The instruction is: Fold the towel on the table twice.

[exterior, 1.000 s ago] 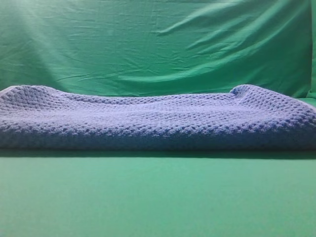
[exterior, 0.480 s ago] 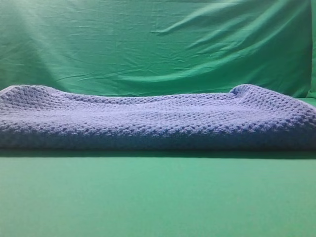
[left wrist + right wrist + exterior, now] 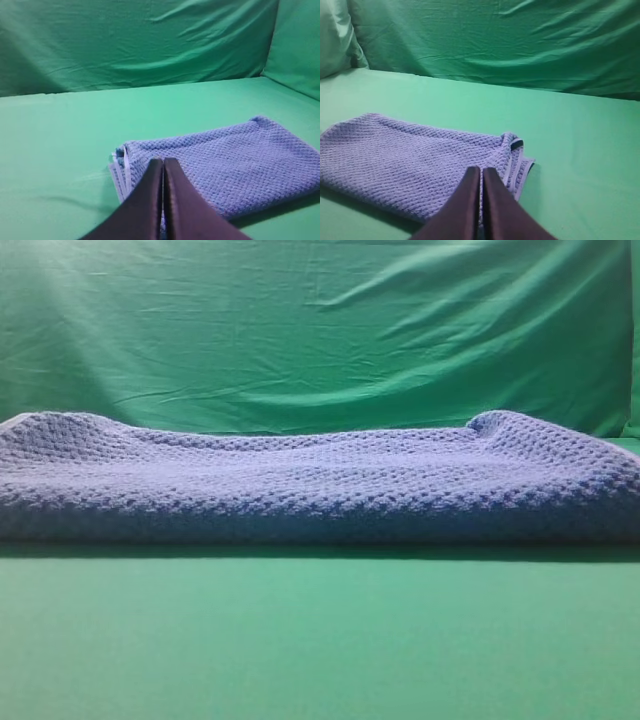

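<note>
The blue-grey waffle-weave towel (image 3: 320, 480) lies folded in a long band across the green table (image 3: 320, 640); no gripper shows in the exterior high view. In the left wrist view my left gripper (image 3: 163, 161) is shut, fingers pressed together, above the towel (image 3: 225, 160) near its left end, where stacked pale hems show. In the right wrist view my right gripper (image 3: 481, 170) is shut above the towel (image 3: 405, 155) near its right end with layered hems. No cloth shows between either pair of fingers.
The wrinkled green backdrop cloth (image 3: 320, 330) hangs behind the table. Bare green table surface lies in front of the towel, left of it in the left wrist view (image 3: 55, 145), and right of it in the right wrist view (image 3: 585, 150).
</note>
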You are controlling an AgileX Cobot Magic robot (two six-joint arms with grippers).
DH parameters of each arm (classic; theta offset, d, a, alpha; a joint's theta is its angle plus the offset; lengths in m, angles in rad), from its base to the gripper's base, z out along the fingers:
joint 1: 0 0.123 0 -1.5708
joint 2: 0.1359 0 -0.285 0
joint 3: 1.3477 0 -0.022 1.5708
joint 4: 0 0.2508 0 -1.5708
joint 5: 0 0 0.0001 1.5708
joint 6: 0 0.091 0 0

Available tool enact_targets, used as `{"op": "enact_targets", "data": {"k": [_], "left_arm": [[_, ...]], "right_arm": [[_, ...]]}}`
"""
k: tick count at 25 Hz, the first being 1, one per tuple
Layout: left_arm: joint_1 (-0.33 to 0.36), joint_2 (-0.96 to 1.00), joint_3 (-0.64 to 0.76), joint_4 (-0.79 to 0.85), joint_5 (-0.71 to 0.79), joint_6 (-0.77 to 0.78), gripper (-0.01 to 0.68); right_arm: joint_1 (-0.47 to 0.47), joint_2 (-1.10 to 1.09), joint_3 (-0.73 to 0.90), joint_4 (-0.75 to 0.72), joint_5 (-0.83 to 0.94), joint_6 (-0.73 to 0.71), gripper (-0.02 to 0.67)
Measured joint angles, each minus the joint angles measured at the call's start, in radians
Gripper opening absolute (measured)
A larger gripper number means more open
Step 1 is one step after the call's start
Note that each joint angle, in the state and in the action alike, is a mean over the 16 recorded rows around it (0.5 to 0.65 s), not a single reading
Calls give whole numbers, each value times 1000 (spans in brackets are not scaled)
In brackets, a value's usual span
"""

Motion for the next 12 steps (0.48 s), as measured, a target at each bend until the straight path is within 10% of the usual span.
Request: {"op": "enact_targets", "data": {"k": [12], "left_arm": [[0,4,203,-19,-221,0,0]], "right_arm": [[0,0,88,-15,-136,-1,0]]}}
